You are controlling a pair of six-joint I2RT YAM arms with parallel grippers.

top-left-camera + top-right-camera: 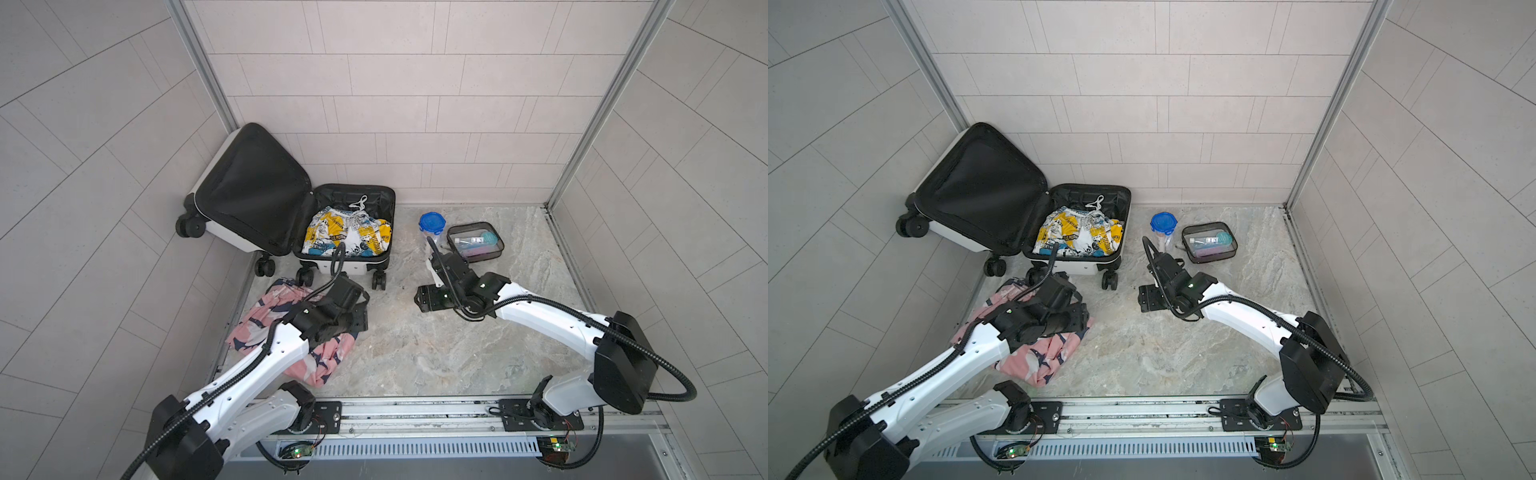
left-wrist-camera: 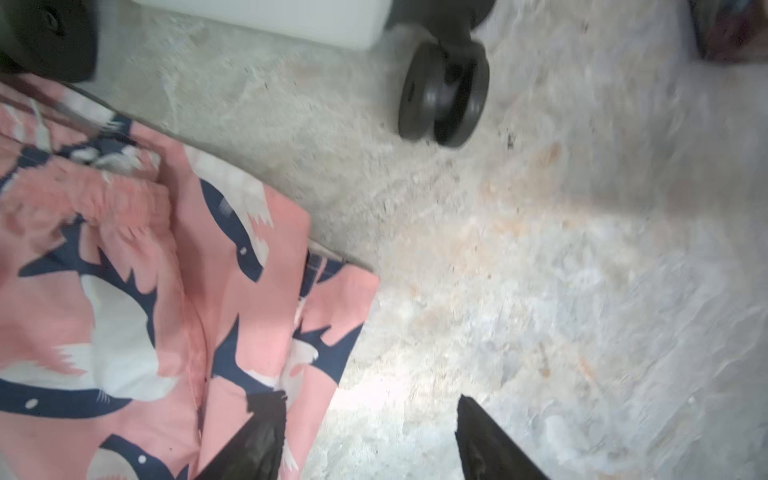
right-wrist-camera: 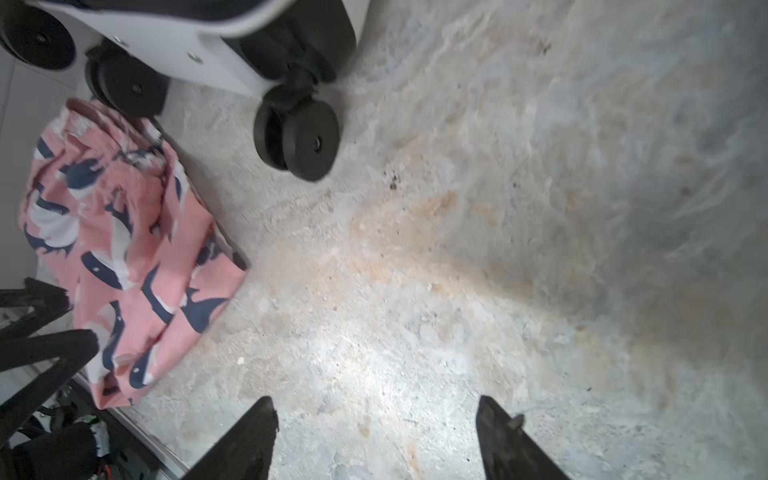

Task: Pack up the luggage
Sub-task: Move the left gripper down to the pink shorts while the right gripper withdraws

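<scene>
Luggage (image 1: 249, 187) white-shelled, open, black lining, yellow-printed cloth (image 1: 347, 237) inside; left fingers (image 2: 257, 440), right fingers (image 3: 245, 440) both spread, empty.

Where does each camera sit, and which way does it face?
Top views: high at the front, looking down on the table; left arm and right arm show, luggage back left.
Left wrist: on the left arm, looking down past the open left tool at pink shorts and a wheel.
Right wrist: on the right arm, looking down past the open right tool at the table.
Both wrist views share the shorts and wheel.
</scene>
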